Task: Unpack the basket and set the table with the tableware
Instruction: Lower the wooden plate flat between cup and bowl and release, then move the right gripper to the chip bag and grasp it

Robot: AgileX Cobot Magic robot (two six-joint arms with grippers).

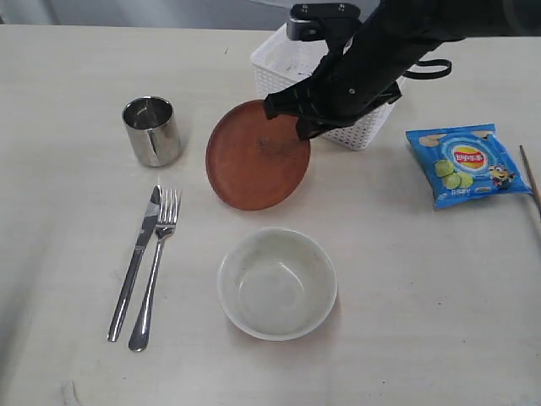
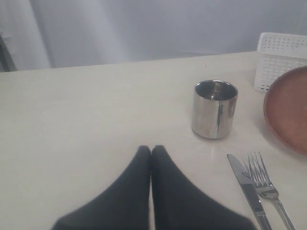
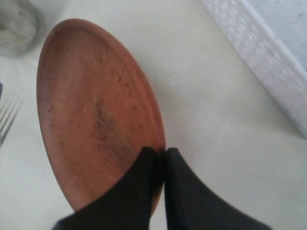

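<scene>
While the plate (image 1: pixel 254 156) hangs pinched in my right gripper (image 3: pixel 160 152), I'd call the job a bit past halfway. Out on the table (image 1: pixel 76 68) are the cup (image 1: pixel 152 129), the knife (image 1: pixel 135 262), the fork (image 1: pixel 156 271) and the bowl (image 1: pixel 276 283). The chip bag (image 1: pixel 465 163) lies well off to the right, with a thin stick (image 1: pixel 531 176) beyond it, perhaps a chopstick. I see no spoon, and the arm hides most of the basket (image 1: pixel 279 80), so I cannot tell what is left inside.

The right jaws are clamped on the plate's rim at the side nearest the basket. The plate sits between the cup and the basket, above the bowl in the exterior view, and it is tilted, not flat: its eating face is turned up and towards the cup side. In the right wrist view it reads as a slanted oval lying to the left of the fingertips. I cannot tell whether its far edge touches the table.

Knife and fork lie touching, side by side, long axes parallel, tips towards the cup.

My left gripper (image 2: pixel 151 149) is closed on nothing, over bare table near the cup.
</scene>
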